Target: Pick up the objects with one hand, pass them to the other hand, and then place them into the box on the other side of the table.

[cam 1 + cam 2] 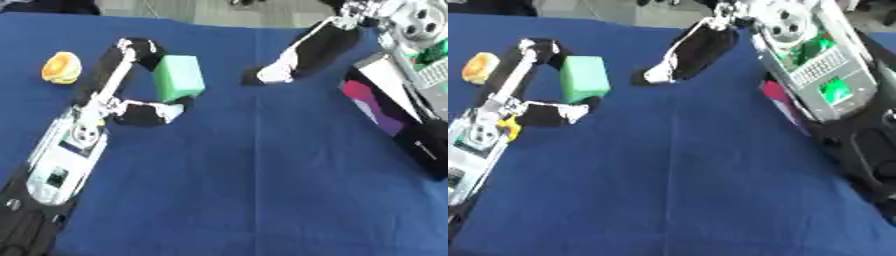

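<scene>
The green block (179,77) is held up off the blue tablecloth (262,190) at my left, and my left hand (131,95) curls around it, fingers behind its top, thumb at its lower edge. My right hand (293,60) hangs relaxed, holding nothing. Right of it lies the black box (394,125); no writing is readable. Farther left sits an orange-yellow object (61,67).

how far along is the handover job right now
Early. Nothing shows as placed; the inside of the box on the right is hidden. In hand: the left robot hand has fingers and thumb around the green block above the blue table. Left: pass it to the right robot hand, box it. The yellow-orange object is untouched.
</scene>
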### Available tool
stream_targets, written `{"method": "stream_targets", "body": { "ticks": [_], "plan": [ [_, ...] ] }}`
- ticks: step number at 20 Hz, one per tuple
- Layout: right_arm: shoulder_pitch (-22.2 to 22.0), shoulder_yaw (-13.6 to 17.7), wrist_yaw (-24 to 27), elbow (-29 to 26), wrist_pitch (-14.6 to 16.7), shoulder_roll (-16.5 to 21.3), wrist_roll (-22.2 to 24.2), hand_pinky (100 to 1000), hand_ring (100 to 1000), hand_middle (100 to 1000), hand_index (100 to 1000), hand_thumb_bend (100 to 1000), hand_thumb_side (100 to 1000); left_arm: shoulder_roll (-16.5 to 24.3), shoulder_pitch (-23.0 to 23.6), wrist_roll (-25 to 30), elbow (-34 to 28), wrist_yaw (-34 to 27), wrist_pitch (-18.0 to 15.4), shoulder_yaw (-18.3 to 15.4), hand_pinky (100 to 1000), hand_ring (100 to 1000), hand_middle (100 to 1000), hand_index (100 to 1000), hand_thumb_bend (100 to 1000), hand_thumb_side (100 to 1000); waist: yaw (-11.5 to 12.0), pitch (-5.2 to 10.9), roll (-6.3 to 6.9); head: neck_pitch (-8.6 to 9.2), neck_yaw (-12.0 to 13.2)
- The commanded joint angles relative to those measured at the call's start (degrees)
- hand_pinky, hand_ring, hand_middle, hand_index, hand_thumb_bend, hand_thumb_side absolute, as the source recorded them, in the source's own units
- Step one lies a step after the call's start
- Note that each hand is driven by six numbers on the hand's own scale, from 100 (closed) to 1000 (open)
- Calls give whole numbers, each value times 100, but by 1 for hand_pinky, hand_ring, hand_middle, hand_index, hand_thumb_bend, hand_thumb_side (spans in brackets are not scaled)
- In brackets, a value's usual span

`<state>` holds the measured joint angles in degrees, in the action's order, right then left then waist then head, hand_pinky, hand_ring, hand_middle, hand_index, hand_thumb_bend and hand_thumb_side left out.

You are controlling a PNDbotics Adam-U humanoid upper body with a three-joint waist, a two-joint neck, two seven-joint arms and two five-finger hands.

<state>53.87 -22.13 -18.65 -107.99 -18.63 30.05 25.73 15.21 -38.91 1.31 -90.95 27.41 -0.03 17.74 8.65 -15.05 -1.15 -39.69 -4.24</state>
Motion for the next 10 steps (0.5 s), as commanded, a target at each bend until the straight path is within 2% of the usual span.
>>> {"method": "stream_targets", "body": {
  "ticks": [1,5,10],
  "plan": [
    [82,-29,-81,85,-46,-52,-113,812,765,722,817,621,107,-58,-119,-19,-59,-46,-25,16,620,501,458,493,115,100,12,69,-59,-32,-41],
    [111,-146,-70,276,-97,-192,-113,809,761,715,813,614,100,-168,-178,-4,-39,-95,-43,28,618,499,457,493,109,100,29,53,-69,-35,-79],
    [119,-261,51,482,-77,-301,158,811,766,716,816,618,100,-285,-285,-5,-18,-161,-53,13,616,498,457,494,104,100,53,43,-76,-26,-106]
  ]
}}
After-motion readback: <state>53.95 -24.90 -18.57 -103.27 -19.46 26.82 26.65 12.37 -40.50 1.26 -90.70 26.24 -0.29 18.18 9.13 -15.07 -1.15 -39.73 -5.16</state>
